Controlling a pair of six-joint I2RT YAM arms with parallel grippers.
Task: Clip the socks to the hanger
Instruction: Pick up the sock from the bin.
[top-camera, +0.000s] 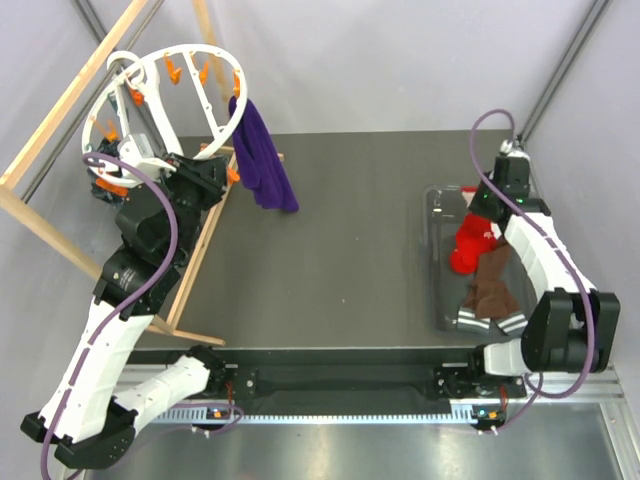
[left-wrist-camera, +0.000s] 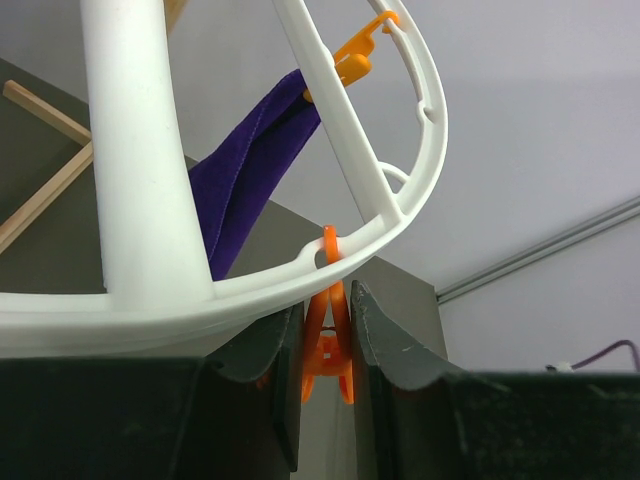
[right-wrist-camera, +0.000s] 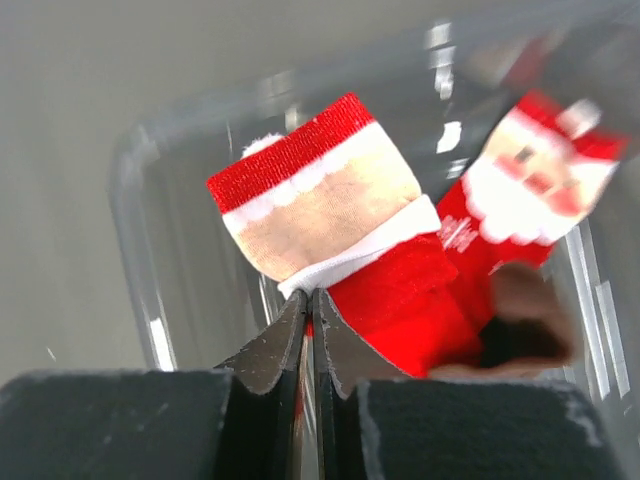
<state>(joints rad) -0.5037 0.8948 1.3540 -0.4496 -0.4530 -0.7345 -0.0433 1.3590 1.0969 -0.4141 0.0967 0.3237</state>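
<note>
While the left gripper (left-wrist-camera: 328, 305) is squeezing an orange clip (left-wrist-camera: 327, 365) on the hanger (left-wrist-camera: 400, 215) rim, the right gripper (right-wrist-camera: 308, 305) is starting to open at the pale cuff edge of a sock (right-wrist-camera: 320, 205) in the clear bin (right-wrist-camera: 150, 230). This looks like the pickup step. A second sock (right-wrist-camera: 530, 190) is lying just beside it. The first sock is sitting well apart from the hanger, so the next move is probably calling for lifting it clear, carrying it across and feeding the cuff into the clip's mouth.
</note>
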